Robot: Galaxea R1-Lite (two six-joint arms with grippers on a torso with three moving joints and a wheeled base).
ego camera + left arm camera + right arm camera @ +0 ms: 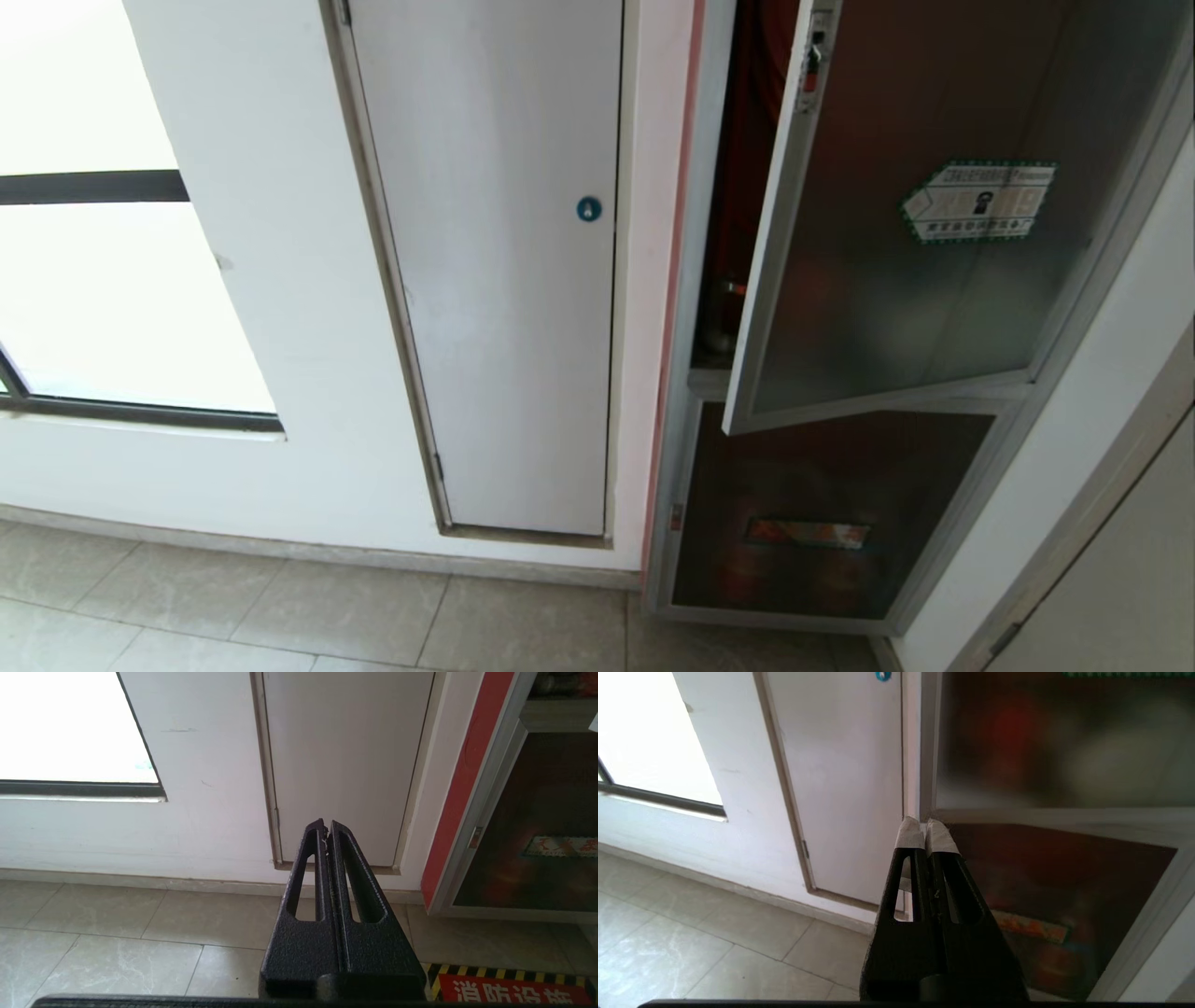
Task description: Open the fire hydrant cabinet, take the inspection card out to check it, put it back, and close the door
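A gap shows between the silver-framed dark glass door [896, 252], swung ajar, and the tall silver fire hydrant cabinet [695, 308] with red inside. My right gripper [926, 826], tips pressed together, hangs near the door's lower corner; my left gripper [326, 828], likewise closed, hangs over floor tiles [117, 933].

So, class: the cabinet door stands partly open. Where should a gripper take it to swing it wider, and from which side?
Probably the door's free vertical frame edge, below the red latch. It stands clear of the fire hydrant cabinet, so come from the gap side, hook behind the edge and pull outward.
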